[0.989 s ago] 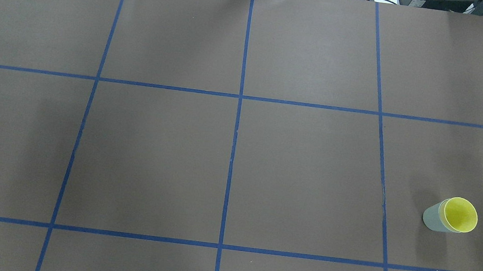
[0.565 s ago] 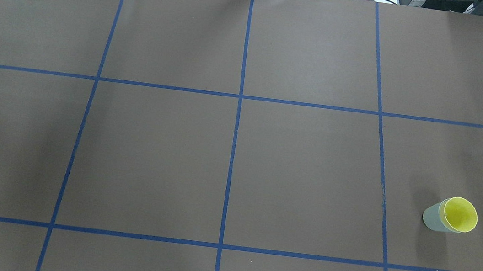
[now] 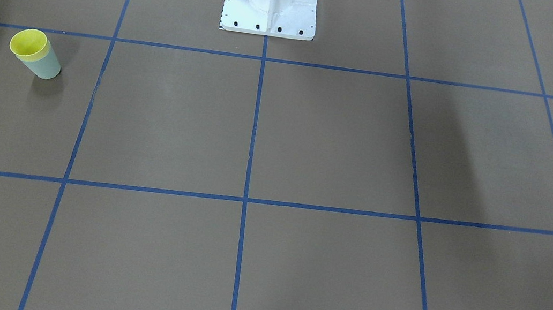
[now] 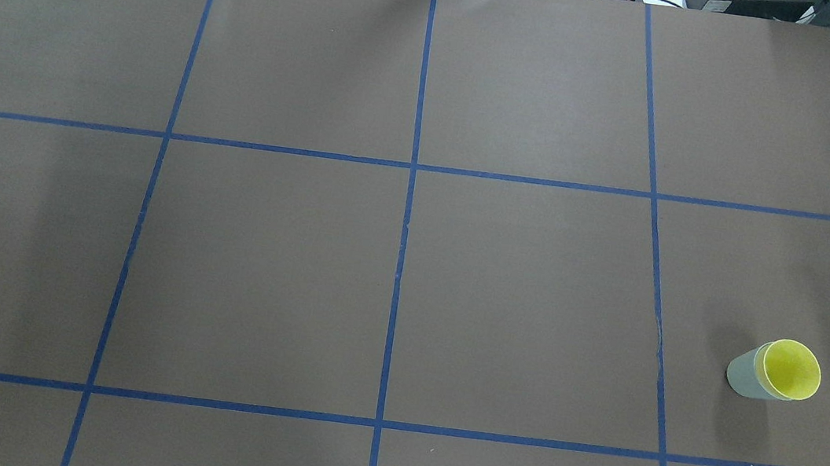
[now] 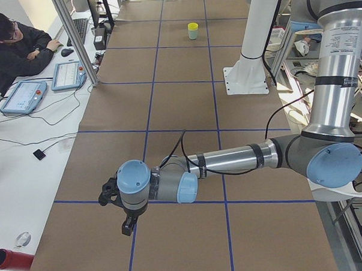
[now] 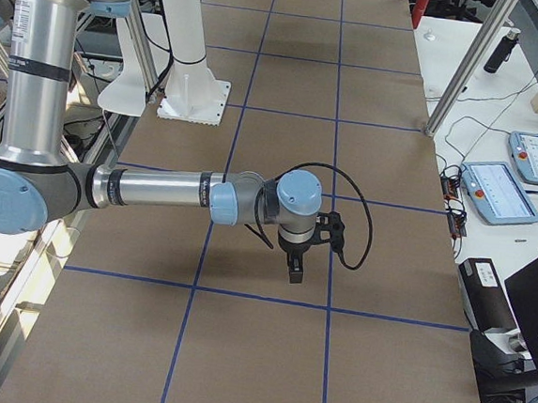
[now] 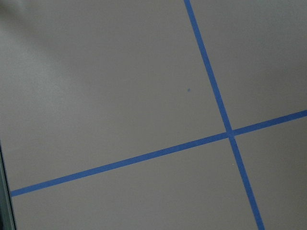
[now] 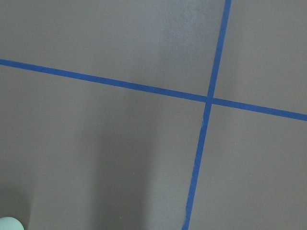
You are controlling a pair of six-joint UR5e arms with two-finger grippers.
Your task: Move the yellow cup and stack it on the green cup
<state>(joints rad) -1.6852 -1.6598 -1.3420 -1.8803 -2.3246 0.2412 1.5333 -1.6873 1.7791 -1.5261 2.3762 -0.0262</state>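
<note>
The yellow cup [image 4: 792, 370] sits nested inside the green cup [image 4: 743, 376], upright at the table's right side, with only its yellow rim and inside showing. The stack also shows in the front-facing view [image 3: 28, 44] and far off in the exterior left view [image 5: 192, 26]. My left gripper [image 5: 128, 226] shows only in the exterior left view, hanging over the table's left part. My right gripper [image 6: 295, 272] shows clearly only in the exterior right view, pointing down over the mat. I cannot tell whether either is open or shut. Neither touches the cups.
The brown mat carries a blue tape grid [image 4: 399, 263]. The robot's white pedestal base [image 3: 268, 19] stands at the near middle edge. An operator [image 5: 12, 50] sits at a side desk with tablets [image 5: 67, 74]. A metal frame post [image 6: 460, 67] stands beyond the far edge.
</note>
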